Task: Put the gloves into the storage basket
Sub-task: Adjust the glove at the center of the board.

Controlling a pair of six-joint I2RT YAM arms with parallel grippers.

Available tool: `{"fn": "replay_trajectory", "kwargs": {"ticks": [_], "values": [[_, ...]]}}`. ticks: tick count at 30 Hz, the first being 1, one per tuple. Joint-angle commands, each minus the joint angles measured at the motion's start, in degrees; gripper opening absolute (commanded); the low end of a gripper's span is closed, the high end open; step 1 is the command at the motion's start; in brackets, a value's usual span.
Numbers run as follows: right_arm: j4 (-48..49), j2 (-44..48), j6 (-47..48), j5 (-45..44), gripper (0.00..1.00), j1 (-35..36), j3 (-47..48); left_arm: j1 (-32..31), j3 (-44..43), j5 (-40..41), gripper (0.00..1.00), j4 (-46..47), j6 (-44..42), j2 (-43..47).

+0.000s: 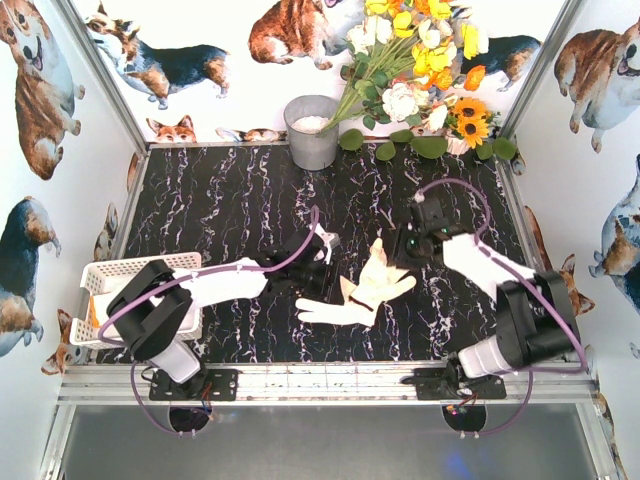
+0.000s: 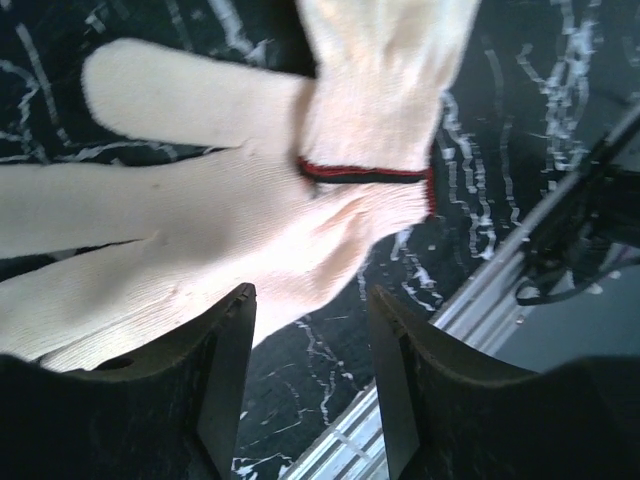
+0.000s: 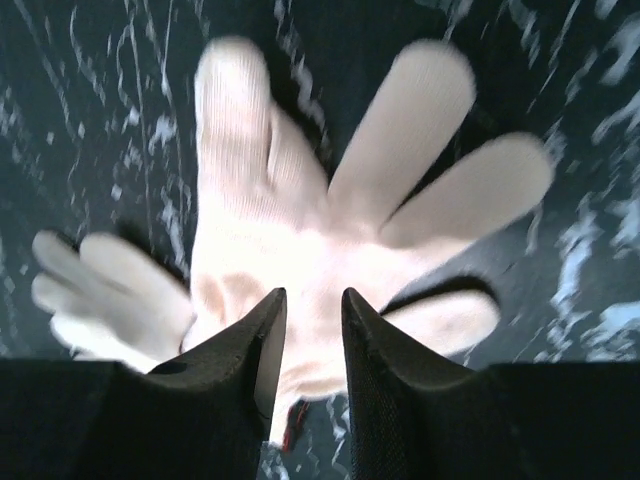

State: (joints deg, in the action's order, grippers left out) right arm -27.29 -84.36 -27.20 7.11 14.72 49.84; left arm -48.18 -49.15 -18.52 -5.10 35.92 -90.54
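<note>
Two cream gloves lie overlapped at the table's middle: one flat [image 1: 335,310], one above and right of it with spread fingers [image 1: 380,278]. My left gripper [image 1: 320,280] hovers at their left edge; in the left wrist view it [image 2: 310,300] is open and empty, with the flat glove [image 2: 200,250] just beyond its left finger and the other glove's red-trimmed cuff [image 2: 380,90] lying over it. My right gripper [image 1: 398,258] is over the spread glove [image 3: 300,220]; its jaws [image 3: 313,295] stand narrowly apart by the glove's fingers. The white storage basket [image 1: 110,272] sits at the left edge, partly hidden by my left arm.
A grey metal bucket [image 1: 312,132] stands at the back, with a bunch of white and yellow flowers [image 1: 420,60] to its right. The aluminium rail [image 1: 320,380] runs along the near edge. Printed walls close in both sides.
</note>
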Motion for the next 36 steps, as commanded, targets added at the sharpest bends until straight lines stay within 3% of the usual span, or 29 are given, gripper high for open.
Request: {"fn": "replay_trajectory", "kwargs": {"ticks": [1, 6, 11, 18, 27, 32, 36], "values": [[0.19, 7.66, -6.96, 9.92, 0.31, 0.77, -6.57, 0.83, -3.16, 4.6, 0.42, -7.06, -1.0, -2.6], [7.79, 13.72, -16.21, 10.53, 0.32, 4.0, -16.33, 1.43, -3.32, 2.32, 0.4, -5.85, -0.77, -5.67], [9.45, 11.76, -16.08, 6.95, 0.29, 4.04, -17.52, 2.05, -0.83, 4.28, 0.37, -6.35, -2.57, -6.58], [5.23, 4.22, -9.64, 1.31, 0.25, 3.55, -11.43, 4.45, 1.66, 6.29, 0.35, -7.66, -6.33, -6.91], [-1.95, -4.34, 0.81, -4.89, 0.27, -1.16, 0.65, 10.84, -6.1, 11.47, 0.34, -14.65, -20.06, -10.52], [-7.23, -6.92, 4.9, -0.47, 0.28, -2.24, 10.44, 11.8, -15.96, 12.63, 0.38, -18.56, -21.39, -12.17], [-7.17, -3.75, 2.46, 7.47, 0.33, -2.05, 10.62, 11.73, -15.86, 11.92, 0.45, -16.59, -18.43, -7.23]]}}
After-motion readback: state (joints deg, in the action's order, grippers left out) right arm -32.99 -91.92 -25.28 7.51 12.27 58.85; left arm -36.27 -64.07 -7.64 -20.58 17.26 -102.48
